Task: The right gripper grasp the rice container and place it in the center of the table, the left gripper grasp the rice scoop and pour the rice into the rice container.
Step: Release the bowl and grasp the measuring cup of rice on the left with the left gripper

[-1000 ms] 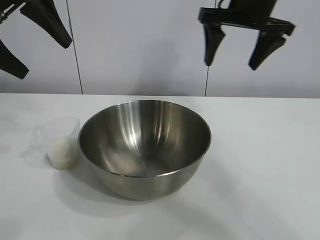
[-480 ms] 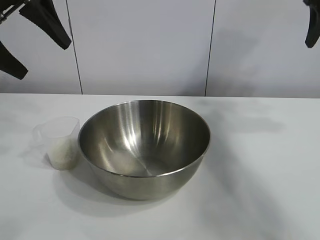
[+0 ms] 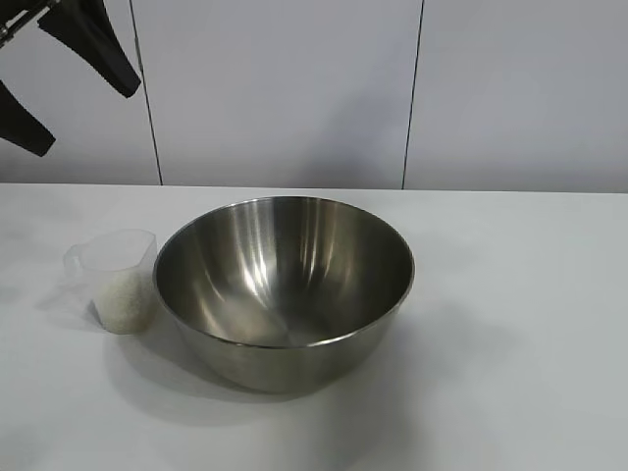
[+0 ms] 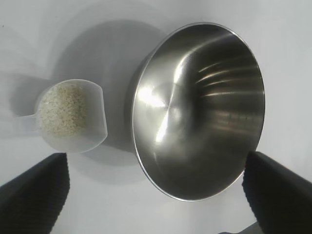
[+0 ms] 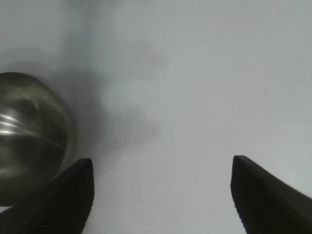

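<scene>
**Bowl and scoop on table, both grippers raised and empty**

Rice container [image 3: 284, 287]: steel bowl standing upright near the middle of the table [image 3: 530, 324], empty inside.

Rice scoop [image 3: 116, 280]: clear cup just left of the bowl, upright, part-filled with rice [image 3: 125, 301].

Left gripper [image 3: 59, 74]: high at far left, fingers spread wide, holding nothing.

Right gripper [image 5: 161, 195]: out of the exterior view; its wrist view shows the fingers wide apart and empty, above bare table right of the bowl.

Risk: you have little gap between scoop and bowl, so a descending finger could knock the light cup and spill grains.

Surroundings: plain white tabletop; pale panelled wall [image 3: 285, 88] behind.
</scene>
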